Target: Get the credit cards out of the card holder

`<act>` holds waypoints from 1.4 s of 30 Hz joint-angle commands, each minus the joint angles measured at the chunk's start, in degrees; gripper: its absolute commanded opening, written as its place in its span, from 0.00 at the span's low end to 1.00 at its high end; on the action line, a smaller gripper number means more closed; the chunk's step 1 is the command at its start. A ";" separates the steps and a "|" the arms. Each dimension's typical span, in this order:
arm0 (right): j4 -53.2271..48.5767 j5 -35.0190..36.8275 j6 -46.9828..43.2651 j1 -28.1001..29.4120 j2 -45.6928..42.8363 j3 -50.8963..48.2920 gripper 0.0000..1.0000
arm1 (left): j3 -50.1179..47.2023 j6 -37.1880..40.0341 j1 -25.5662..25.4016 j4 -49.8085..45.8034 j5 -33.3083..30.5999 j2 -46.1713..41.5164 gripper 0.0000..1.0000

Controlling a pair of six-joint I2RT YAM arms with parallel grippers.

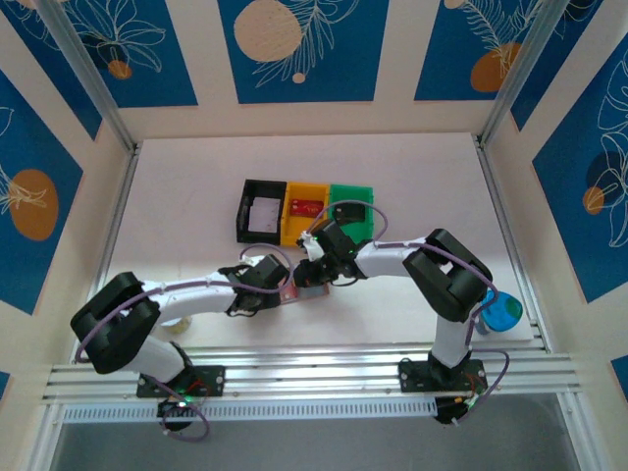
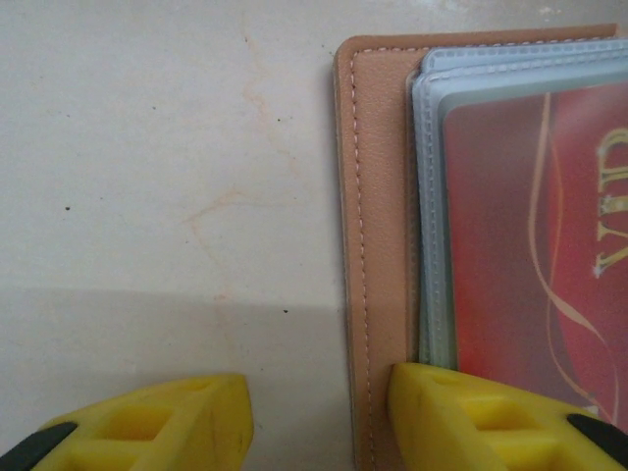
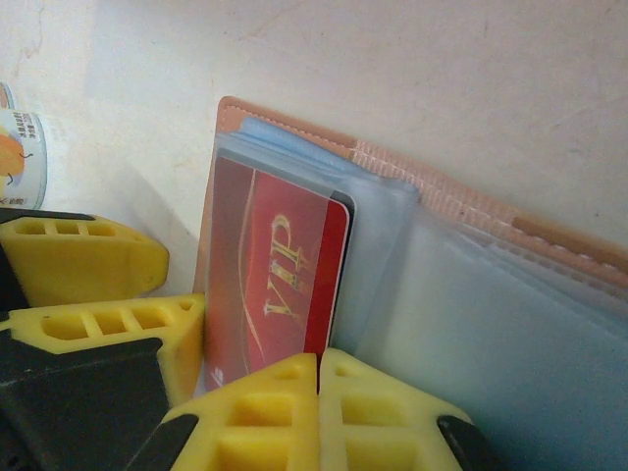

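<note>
Right gripper (image 3: 319, 381) fingertips are seen pressed together at the red card (image 3: 280, 285) lettered "VIP", inside the opened card holder (image 2: 378, 196). Left gripper (image 2: 314, 417) is held part-open, one finger on the holder's stitched edge, with bare table (image 2: 147, 147) to the left.

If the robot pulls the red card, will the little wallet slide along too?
Probably not: a left gripper finger looks pressed on the card holder, pinning it. Alone, the thin holder would likely skate on the smooth table. The red card looks stiff and glossy, so it should slip out.

the pale table (image 1: 196, 186) bears the open card holder (image 2: 378, 245) and three coloured bins (image 1: 306, 211).
</note>
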 commanded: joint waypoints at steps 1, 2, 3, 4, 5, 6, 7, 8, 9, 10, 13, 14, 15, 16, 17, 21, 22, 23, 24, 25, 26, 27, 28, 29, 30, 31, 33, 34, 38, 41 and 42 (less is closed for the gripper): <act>2.01 -7.50 -0.94 1.78 -1.63 -0.72 0.04 | -5.97 -1.58 -1.56 18.97 15.08 14.04 0.45; 2.01 -7.50 -0.94 1.78 -1.67 -0.81 0.02 | -5.95 -1.61 -1.60 18.96 15.08 14.07 0.45; 2.01 -7.59 -0.94 1.77 -1.77 -0.83 0.00 | -5.95 -1.66 -1.60 19.04 15.08 14.04 0.45; 2.06 -7.58 -0.94 1.76 -1.76 -0.87 0.00 | -5.98 -1.71 -1.55 19.04 15.08 14.04 0.45; 2.05 -7.50 -0.93 1.78 -1.78 -0.88 0.00 | -5.97 -1.73 -1.61 19.05 15.08 14.04 0.45; 2.05 -7.57 -0.85 1.78 -1.85 -0.88 0.00 | -5.95 -1.73 -1.61 19.03 15.08 14.04 0.45; 2.06 -7.48 -0.85 1.78 -1.85 -0.92 0.00 | -5.97 -1.72 -1.66 18.96 15.08 14.04 0.45; 2.05 -7.18 -0.85 1.71 -1.93 -0.99 0.00 | -6.00 -1.73 -1.61 18.96 15.04 14.00 0.45; 2.08 -6.91 -0.77 1.62 -2.07 -1.09 0.00 | -6.03 -1.67 -1.61 18.95 15.04 13.89 0.45; 1.95 -6.65 -0.61 1.53 -2.20 -1.20 0.00 | -6.02 -1.74 -1.66 18.87 14.99 13.85 0.45; 1.93 -6.05 0.23 0.63 -2.29 -1.58 0.00 | -5.97 -1.65 -1.63 18.41 14.82 13.49 0.45; 1.99 -6.07 0.50 0.19 -2.21 -1.70 0.00 | -5.95 -1.54 -1.62 18.15 14.73 13.27 0.45; 2.14 -6.33 0.84 -0.20 -2.20 -1.84 0.00 | -5.88 -1.47 -1.61 17.79 14.49 12.96 0.45; 2.51 -6.67 1.13 -0.53 -2.24 -2.11 0.00 | -5.85 -1.38 -1.61 17.59 14.39 12.67 0.45; 2.90 -7.04 1.37 -0.76 -2.25 -2.28 0.00 | -5.88 -1.30 -1.62 17.41 14.29 12.35 0.45; 3.07 -7.54 1.42 -0.86 -2.38 -2.25 0.00 | -5.71 -1.11 -1.66 16.62 14.14 11.59 0.45; 3.04 -7.43 1.44 -0.92 -2.46 -2.39 0.00 | -5.71 -1.13 -1.66 16.52 14.11 11.43 0.45; 2.96 -7.47 1.43 -1.01 -2.50 -2.39 0.00 | -5.66 -1.08 -1.66 16.46 14.11 11.33 0.45; 2.82 -7.59 1.34 -1.19 -2.64 -2.47 0.00 | -5.69 -1.10 -1.61 16.32 14.03 11.18 0.45; 2.85 -7.65 1.43 -1.42 -2.88 -2.64 0.00 | -5.66 -1.08 -1.66 16.28 14.03 11.01 0.45; 3.07 -7.64 1.52 -1.68 -3.15 -2.84 0.00 | -5.69 -1.12 -1.65 16.09 13.98 10.75 0.45; 3.18 -7.67 1.60 -1.97 -3.31 -3.02 0.00 | -5.70 -1.13 -1.62 15.91 13.94 10.49 0.45; 3.27 -7.81 1.74 -2.21 -3.59 -3.27 0.00 | -5.69 -0.97 -1.61 15.75 13.94 10.21 0.45; 3.41 -7.96 1.85 -2.47 -3.76 -3.46 0.00 | -5.62 -0.96 -1.61 15.43 13.87 9.88 0.46; 3.50 -8.16 1.96 -2.73 -3.90 -3.62 0.00 | -5.54 -0.91 -1.61 15.11 13.78 9.51 0.46; 3.73 -8.37 2.04 -2.83 -4.00 -3.76 0.00 | -5.48 -0.73 -1.61 14.56 13.64 9.09 0.46; 3.80 -8.57 2.03 -3.05 -4.22 -3.92 0.00 | -5.22 -0.47 -1.62 13.42 13.26 8.09 0.46; 3.76 -8.63 2.05 -3.21 -4.35 -3.96 0.00 | -5.02 -0.27 -1.61 12.82 13.16 7.61 0.46; 3.75 -8.99 2.05 -3.58 -4.65 -4.11 0.00 | -4.38 0.35 -1.58 10.76 12.29 5.94 0.46; 3.75 -9.32 2.06 -3.76 -4.71 -4.18 0.00 | -4.07 0.62 -1.55 9.90 12.01 5.30 0.46; 3.68 -9.34 2.04 -3.76 -4.78 -4.20 0.00 | -3.97 0.68 -1.55 9.60 11.94 5.25 0.47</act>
